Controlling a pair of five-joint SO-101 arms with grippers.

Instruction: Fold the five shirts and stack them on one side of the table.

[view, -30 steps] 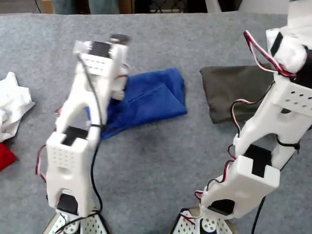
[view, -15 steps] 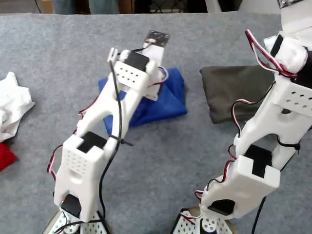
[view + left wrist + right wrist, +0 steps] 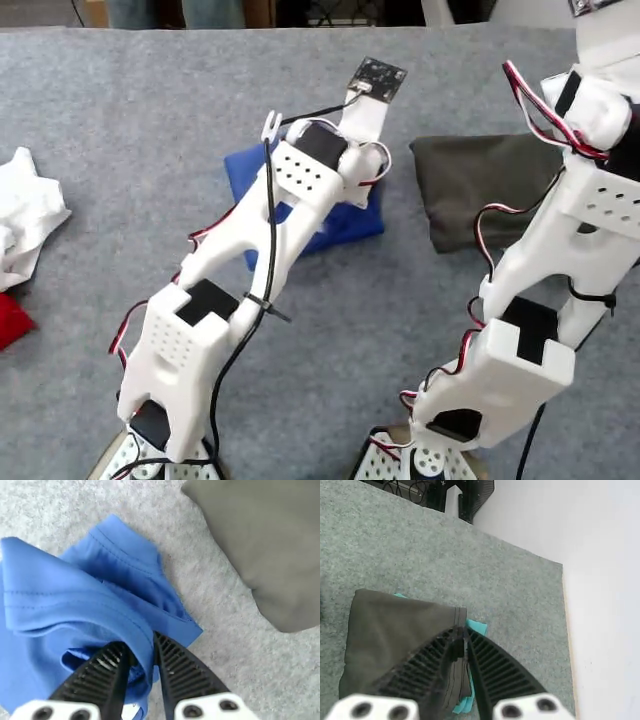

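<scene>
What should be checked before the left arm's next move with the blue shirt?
1. Grip: ok. The left gripper is shut on a fold of the blue shirt.
2. Blue shirt's fold: not ok. It lies bunched, with uneven layers.
3. Stack started: ok. The olive shirt lies folded on a teal shirt.
4. Right gripper out of the way: ok. It is shut and raised above the olive shirt.
5. Other shirts: not ok. The white shirt lies crumpled beside a red shirt at the opposite side of the table.
</scene>
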